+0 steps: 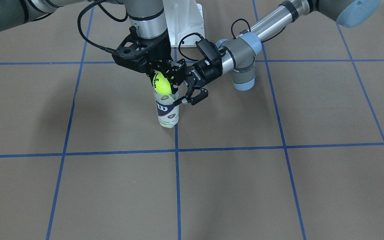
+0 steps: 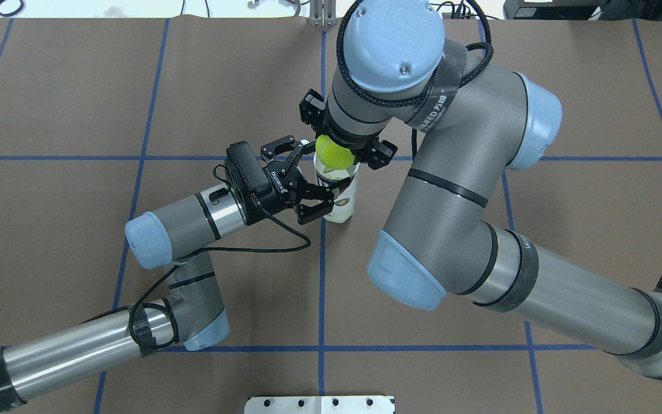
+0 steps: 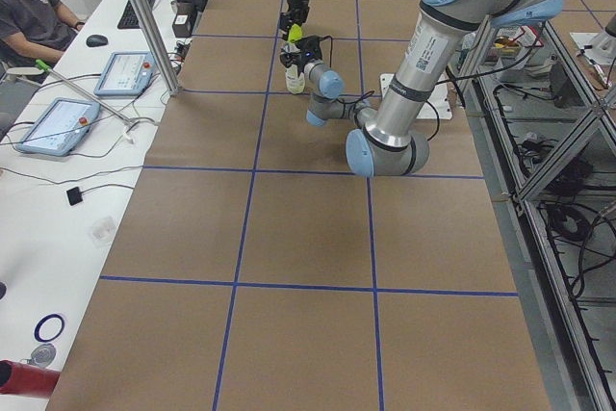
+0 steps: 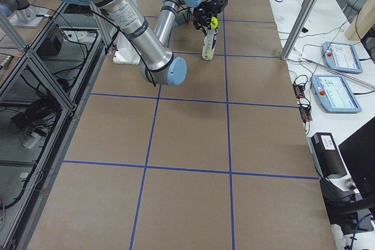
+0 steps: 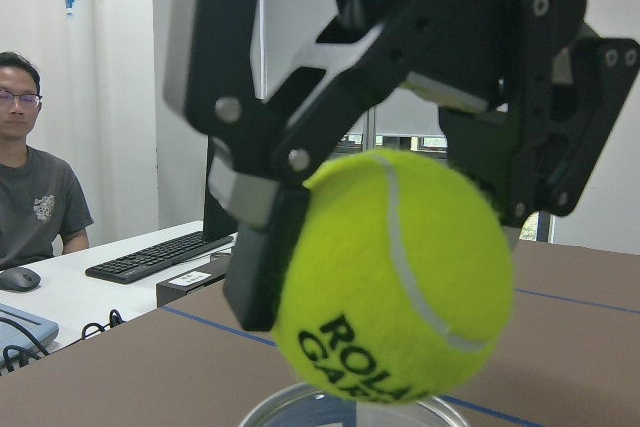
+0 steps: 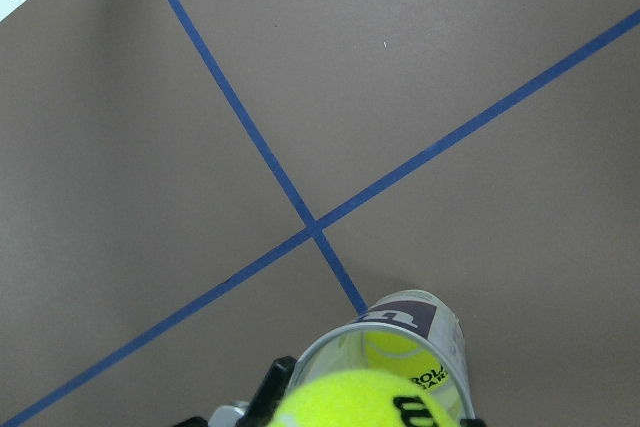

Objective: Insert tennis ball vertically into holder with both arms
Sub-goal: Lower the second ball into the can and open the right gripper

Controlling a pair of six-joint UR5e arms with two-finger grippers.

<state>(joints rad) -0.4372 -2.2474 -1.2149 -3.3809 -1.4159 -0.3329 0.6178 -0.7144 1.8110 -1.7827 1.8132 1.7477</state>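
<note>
The holder (image 1: 168, 111), a clear Wilson can with a navy and white label, stands upright on the brown table. One ball lies at its bottom (image 6: 392, 342). My right gripper (image 1: 162, 84) points straight down and is shut on a yellow tennis ball (image 2: 333, 154), held just above the can's rim (image 5: 350, 409). My left gripper (image 1: 180, 84) reaches in level at rim height. Its jaws stand wide apart on either side of the can's top, and I cannot tell whether they touch it. The ball fills the left wrist view (image 5: 395, 277).
Blue tape lines (image 1: 177, 166) divide the table into squares. The white pedestal base (image 1: 185, 20) stands behind the can on the robot's side. A side table with tablets (image 3: 58, 122) and a seated operator (image 3: 29, 7) lies beyond the far edge.
</note>
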